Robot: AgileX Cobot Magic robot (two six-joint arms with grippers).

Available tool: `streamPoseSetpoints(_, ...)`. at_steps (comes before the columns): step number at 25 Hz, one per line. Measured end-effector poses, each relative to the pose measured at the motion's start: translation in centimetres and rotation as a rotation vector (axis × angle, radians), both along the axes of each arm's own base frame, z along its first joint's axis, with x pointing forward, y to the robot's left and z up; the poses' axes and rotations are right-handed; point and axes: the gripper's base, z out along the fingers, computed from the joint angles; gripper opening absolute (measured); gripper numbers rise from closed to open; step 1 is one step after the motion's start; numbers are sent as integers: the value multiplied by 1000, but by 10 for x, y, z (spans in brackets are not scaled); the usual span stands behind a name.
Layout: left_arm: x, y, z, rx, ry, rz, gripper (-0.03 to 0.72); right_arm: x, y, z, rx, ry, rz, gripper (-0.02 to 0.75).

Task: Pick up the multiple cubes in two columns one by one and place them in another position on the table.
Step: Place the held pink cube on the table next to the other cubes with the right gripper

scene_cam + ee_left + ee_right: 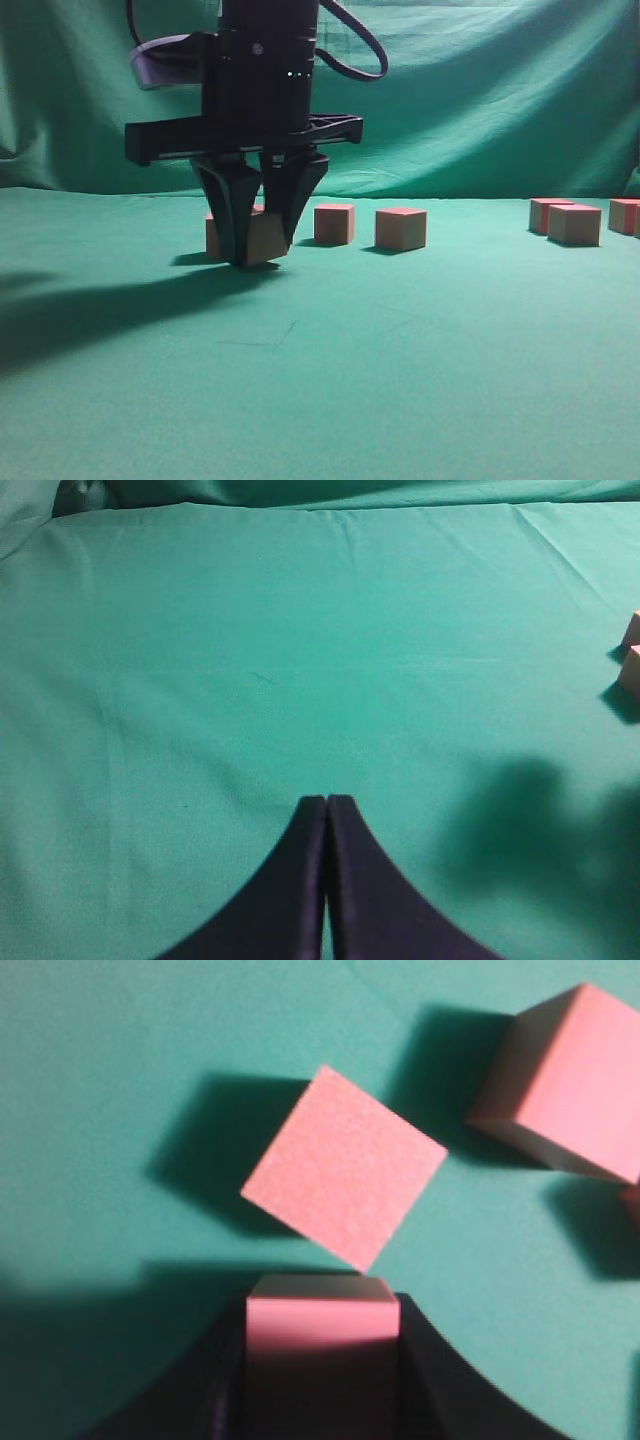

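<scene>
Right gripper (262, 250): down at the table on the left of the scene, its two dark fingers clamped on a cube (264, 240); the wrist view shows that held cube (322, 1345) wedged between them.
Held cube: at table level or just off it; I cannot tell if it rests on the cloth.
Cube behind it: another cube (211, 235) sits just past the gripper, mostly hidden by the fingers; from the right wrist it shows as a pink top turned at an angle (343, 1167).
Left group: two more cubes to the right of the gripper, one (334, 223) a little farther back, one (401, 228) nearer.
Right group: four cubes at the far right, (549, 214), (574, 224) and (625, 215) at the picture's edge.
Left gripper (327, 805): fingers pressed together with nothing between them, over bare cloth.
Table (400, 360): green wrinkled cloth, the arm's shadow lying across its left side.
</scene>
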Motion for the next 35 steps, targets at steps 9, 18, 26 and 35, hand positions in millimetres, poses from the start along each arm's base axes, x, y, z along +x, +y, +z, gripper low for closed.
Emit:
streamPoseSetpoints(9, 0, 0, 0, 0, 0, 0, 0, 1, 1, -1, 11, -3, 0, 258)
streamPoseSetpoints(18, 0, 0, 0, 0, 0, 0, 0, 0, 2, -3, 19, 9, -6, 258)
streamPoseSetpoints(26, 0, 0, 0, 0, 0, 0, 0, -1, 2, -5, 12, 28, -13, 506)
streamPoseSetpoints(35, 0, 0, 0, 0, 0, 0, 0, -11, -8, 31, -10, 48, -26, 633)
